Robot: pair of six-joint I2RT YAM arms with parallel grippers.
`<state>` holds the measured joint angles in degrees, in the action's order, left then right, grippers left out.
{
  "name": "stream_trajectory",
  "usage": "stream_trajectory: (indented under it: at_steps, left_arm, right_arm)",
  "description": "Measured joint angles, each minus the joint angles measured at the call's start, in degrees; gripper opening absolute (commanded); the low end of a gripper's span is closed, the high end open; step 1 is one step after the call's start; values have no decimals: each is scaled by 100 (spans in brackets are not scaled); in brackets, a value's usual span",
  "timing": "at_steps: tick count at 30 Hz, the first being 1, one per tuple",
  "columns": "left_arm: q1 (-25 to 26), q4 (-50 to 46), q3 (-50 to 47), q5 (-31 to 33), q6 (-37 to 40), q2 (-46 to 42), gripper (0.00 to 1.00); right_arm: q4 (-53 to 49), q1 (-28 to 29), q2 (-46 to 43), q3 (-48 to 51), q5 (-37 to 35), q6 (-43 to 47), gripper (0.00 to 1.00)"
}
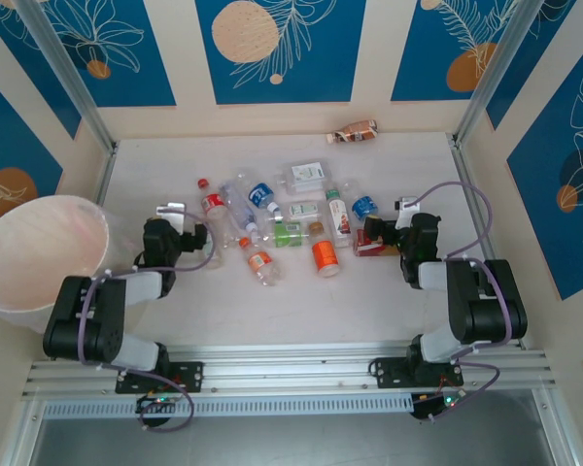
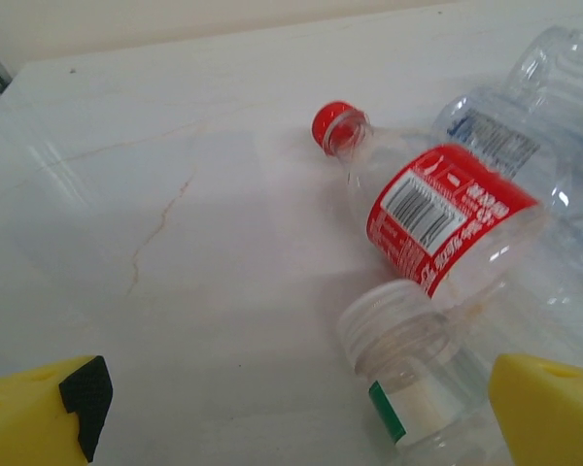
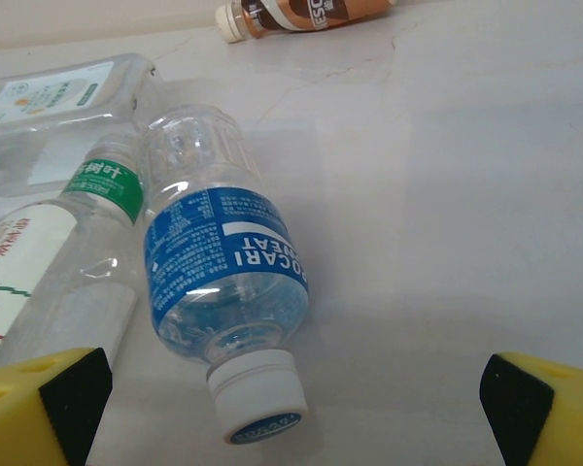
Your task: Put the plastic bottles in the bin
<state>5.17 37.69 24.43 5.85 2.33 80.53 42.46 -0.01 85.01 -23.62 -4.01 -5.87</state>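
- Bottles (image 1: 290,221), plastic and mostly clear, lie in a loose pile mid-bench (image 1: 155,175), between the two arms.
- Bin (image 1: 24,282), pale pink-white, stands at the left side just beside the left arm, well apart from the pile.
- Left tool (image 1: 196,241) sits low at the pile's left end, fingers spread wide, gripping nothing.
- Its wrist view: red-label bottle (image 2: 437,218) with a red cap lies on its side just ahead. A clear-capped bottle (image 2: 408,354) touches it and lies between the spread fingers, nearer the right one.
- Right tool (image 1: 371,236) sits low at the pile's right end, also wide open and empty.
- Its wrist view: blue-label bottle (image 3: 223,277) lies on its side between the fingers, ungripped, white cap toward the camera. A green-label bottle (image 3: 107,189) lies just beside it.
- Brown bottle (image 1: 355,131) lies alone at the far edge of the bench, well apart from the pile.
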Motion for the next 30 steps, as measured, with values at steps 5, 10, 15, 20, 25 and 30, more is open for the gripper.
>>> stream_trajectory:
  at_steps: [5,10,15,20,25,30]
  left_arm:
    - [74,-817,382,166,-256,-581,100]
    - [560,-2090,1038,490,-660,-920,100]
    - [1397,-3097,1674,678,-1325,-1362,100]
    - [1521,-3893,1880,251,-2186,-1674,100]
    - [1523,-4531,1902,-623,-2868,-1679,100]
    - [1523,-4780,1749,-1261,-3314,-1893,100]
  right_arm:
    - [-610,7,-719,-74,101,-4,100]
    - [-1567,17,-1735,-310,-52,-385,100]
    - [-2761,22,-2741,-605,-448,-1327,100]
    - [-4201,9,-3318,-820,-782,-2328,100]
    - [-5263,-4,-3077,-949,-697,-2940,100]
    - [-5722,-4,-2758,-966,-765,-3176,100]
